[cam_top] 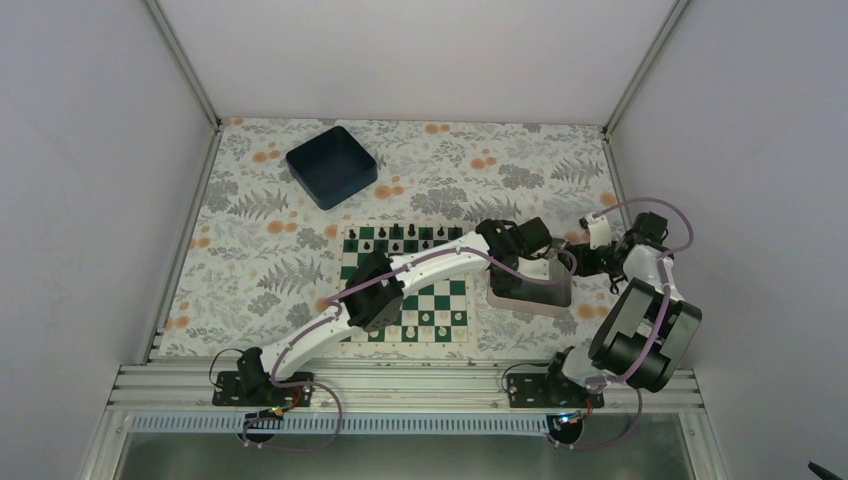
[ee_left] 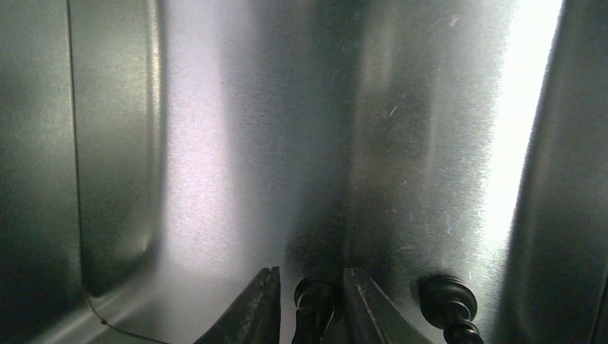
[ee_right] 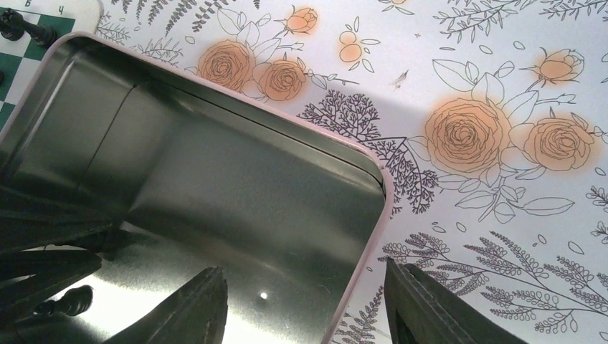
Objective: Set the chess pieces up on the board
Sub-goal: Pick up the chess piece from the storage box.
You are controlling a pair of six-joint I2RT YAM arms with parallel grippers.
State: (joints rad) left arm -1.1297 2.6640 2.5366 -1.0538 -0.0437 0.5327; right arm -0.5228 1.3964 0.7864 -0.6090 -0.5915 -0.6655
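My left gripper (ee_left: 312, 304) is low inside the silver tray (ee_left: 215, 143). A black chess piece (ee_left: 313, 301) lies between its fingers. The right finger touches the piece and a thin gap shows on the left, so the jaws are not closed on it. A second black piece (ee_left: 448, 301) lies just to the right. My right gripper (ee_right: 305, 301) is open and empty, straddling the tray rim (ee_right: 373, 172). The board (cam_top: 440, 290) has black pieces (cam_top: 400, 235) along its far row. From above, the left gripper (cam_top: 522, 252) and right gripper (cam_top: 580, 262) are both at the tray.
White pieces (cam_top: 430, 320) stand on the board's near rows. A dark blue bin (cam_top: 331, 165) sits at the back left. The left arm lies across the board. A board corner with a black piece (ee_right: 21, 29) shows left of the tray. A floral cloth (ee_right: 502, 107) covers the table.
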